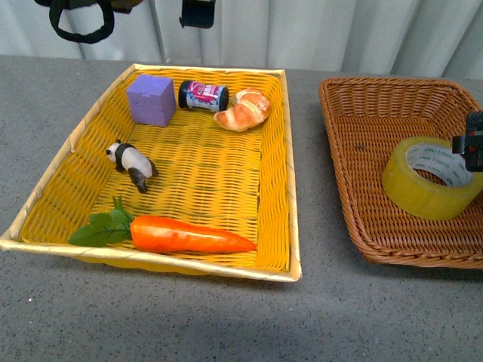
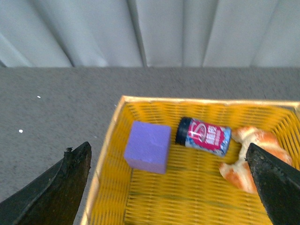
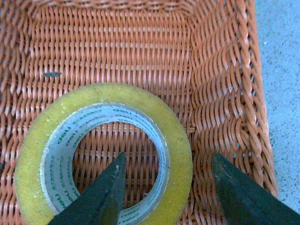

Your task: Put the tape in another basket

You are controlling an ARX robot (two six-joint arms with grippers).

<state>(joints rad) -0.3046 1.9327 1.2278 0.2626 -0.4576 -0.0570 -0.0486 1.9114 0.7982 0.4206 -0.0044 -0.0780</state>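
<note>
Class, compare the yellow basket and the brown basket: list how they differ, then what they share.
The yellow basket is bright with a pale rim; the brown basket is plain dark wicker. The yellow basket holds several items, including a carrot and croissant; the brown basket shows only the tape. Both are rectangular, woven, with sloping sides.

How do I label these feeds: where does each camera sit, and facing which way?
Front: on the robot's body, looking down at the yellow basket and the brown basket holding the tape; the right gripper shows at the edge.
Left wrist: above the yellow basket's corner, facing the purple block and jar; the open left gripper shows.
Right wrist: looking down on the tape, right gripper open astride its wall.
Shared: front and right wrist both show the tape.
</note>
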